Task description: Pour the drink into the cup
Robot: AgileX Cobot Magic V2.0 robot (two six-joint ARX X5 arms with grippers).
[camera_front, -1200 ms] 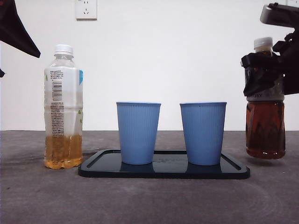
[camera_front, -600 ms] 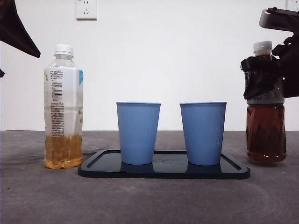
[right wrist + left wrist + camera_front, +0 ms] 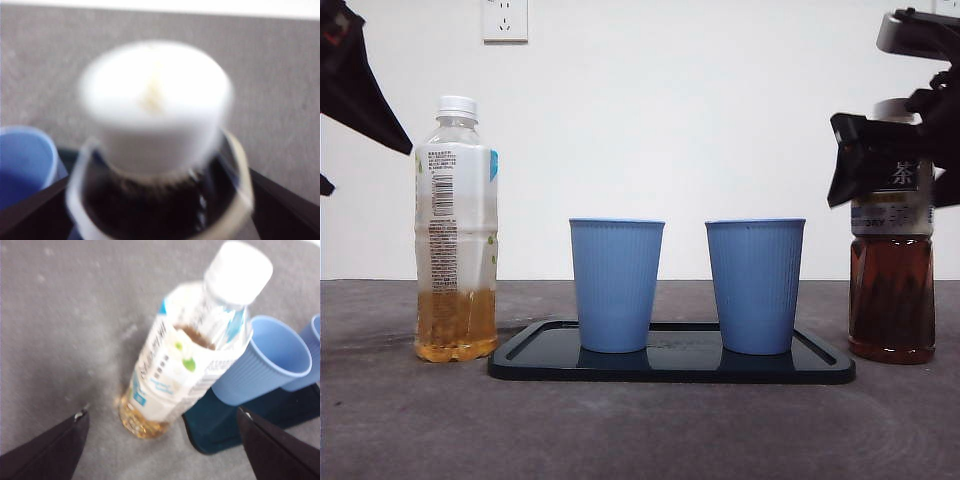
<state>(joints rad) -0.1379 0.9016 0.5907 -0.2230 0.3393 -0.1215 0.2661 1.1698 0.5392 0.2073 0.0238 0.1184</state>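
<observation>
At far right of the front view, the upright tea bottle (image 3: 892, 290) stands beside the tray (image 3: 670, 365), between the right gripper's (image 3: 890, 170) parted jaws, nearest the right-hand cup (image 3: 755, 285).

White wall socket (image 3: 505, 19): mounted high on the plain white wall (image 3: 720, 120). Grey matte tabletop (image 3: 640, 430): spans the foreground.
</observation>
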